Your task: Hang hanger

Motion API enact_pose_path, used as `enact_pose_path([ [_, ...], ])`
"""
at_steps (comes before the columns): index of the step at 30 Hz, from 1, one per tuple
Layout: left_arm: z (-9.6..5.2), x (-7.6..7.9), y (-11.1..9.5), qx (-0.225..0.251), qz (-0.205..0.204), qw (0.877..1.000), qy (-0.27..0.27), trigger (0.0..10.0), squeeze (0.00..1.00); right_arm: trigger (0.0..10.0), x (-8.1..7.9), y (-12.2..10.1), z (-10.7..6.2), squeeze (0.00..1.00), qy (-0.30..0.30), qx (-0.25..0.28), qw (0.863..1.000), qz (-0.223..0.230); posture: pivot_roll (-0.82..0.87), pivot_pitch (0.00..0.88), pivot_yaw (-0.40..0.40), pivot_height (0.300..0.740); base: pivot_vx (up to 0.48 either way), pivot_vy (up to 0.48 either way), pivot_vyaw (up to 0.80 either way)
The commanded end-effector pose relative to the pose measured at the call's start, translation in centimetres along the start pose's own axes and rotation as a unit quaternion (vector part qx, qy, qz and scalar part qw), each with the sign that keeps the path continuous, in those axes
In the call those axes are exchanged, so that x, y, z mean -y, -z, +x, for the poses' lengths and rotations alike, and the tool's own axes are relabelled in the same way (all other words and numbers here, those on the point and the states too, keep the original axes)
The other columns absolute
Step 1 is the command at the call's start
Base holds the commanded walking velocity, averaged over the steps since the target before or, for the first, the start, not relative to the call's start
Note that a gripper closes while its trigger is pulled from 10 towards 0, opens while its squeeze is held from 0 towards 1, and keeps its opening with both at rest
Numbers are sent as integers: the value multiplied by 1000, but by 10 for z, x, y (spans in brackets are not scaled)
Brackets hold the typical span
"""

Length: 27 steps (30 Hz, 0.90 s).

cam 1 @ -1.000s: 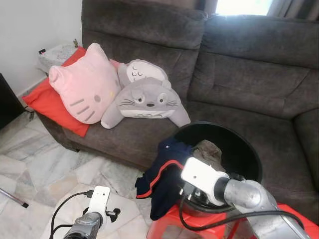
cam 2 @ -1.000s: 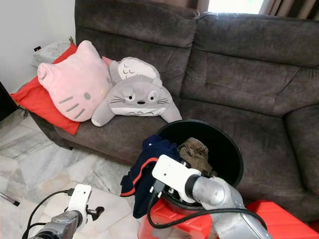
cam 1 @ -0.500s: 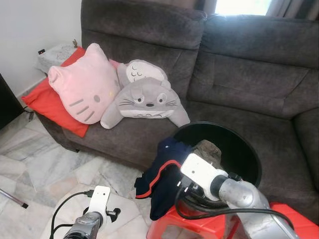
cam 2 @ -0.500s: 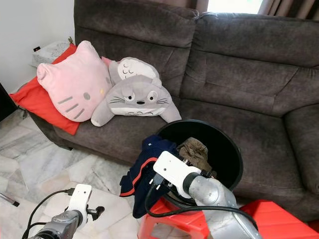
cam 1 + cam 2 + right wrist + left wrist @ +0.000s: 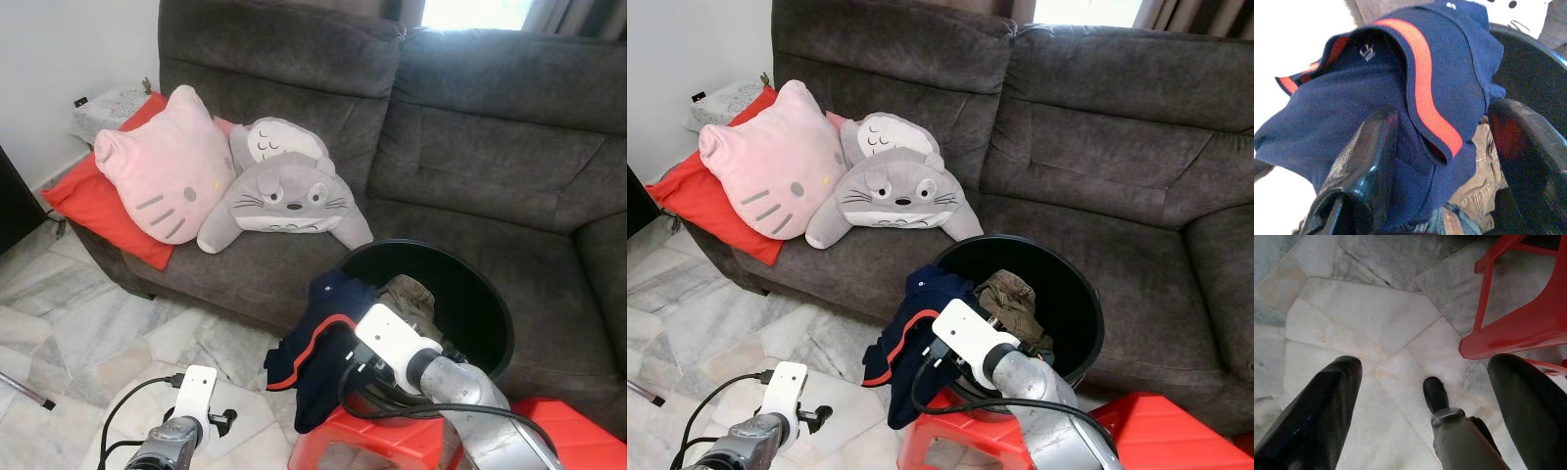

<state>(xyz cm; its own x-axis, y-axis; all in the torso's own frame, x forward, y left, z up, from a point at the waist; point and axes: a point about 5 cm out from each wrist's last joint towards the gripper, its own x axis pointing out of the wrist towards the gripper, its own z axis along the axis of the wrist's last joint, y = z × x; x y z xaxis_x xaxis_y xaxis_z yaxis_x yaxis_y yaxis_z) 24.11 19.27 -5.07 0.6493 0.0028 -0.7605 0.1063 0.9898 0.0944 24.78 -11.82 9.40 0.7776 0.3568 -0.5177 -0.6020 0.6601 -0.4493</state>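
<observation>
A navy garment with an orange-red stripe hangs over the near rim of a round black basket. In the right wrist view my right gripper is open, its two black fingers spread on either side of the navy garment, one finger against the cloth. From the head, the right arm's white wrist block hides those fingers. My left gripper is open and holds nothing, low over the marble floor; its arm sits at the bottom left. I see no hanger.
The basket holds brown clothing and stands on a red plastic stool. Behind it is a dark grey sofa with a pink cat cushion, a grey plush and a red cushion. Marble floor lies to the left.
My right arm has sunk a little and drawn closer to the garment on the basket rim. The left arm has not moved. The garment and basket have stayed put.
</observation>
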Motion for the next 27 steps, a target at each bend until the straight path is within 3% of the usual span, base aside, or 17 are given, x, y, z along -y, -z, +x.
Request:
enact_pose_path([
  [1,0,0,-1,-1,3,1000,2,10000,0,10000,1,-6,2,0,1,14,1000,-6,-121,0,-28,740,0,0,0],
  [11,0,2,-1,0,2,1000,2,10000,0,10000,-4,-17,7,0,-15,53,998,-21,-118,0,-33,740,0,0,0],
  [27,1,2,-2,1,2,1000,3,10000,0,10000,5,-11,14,0,21,40,998,-38,-118,0,-33,740,0,0,0],
])
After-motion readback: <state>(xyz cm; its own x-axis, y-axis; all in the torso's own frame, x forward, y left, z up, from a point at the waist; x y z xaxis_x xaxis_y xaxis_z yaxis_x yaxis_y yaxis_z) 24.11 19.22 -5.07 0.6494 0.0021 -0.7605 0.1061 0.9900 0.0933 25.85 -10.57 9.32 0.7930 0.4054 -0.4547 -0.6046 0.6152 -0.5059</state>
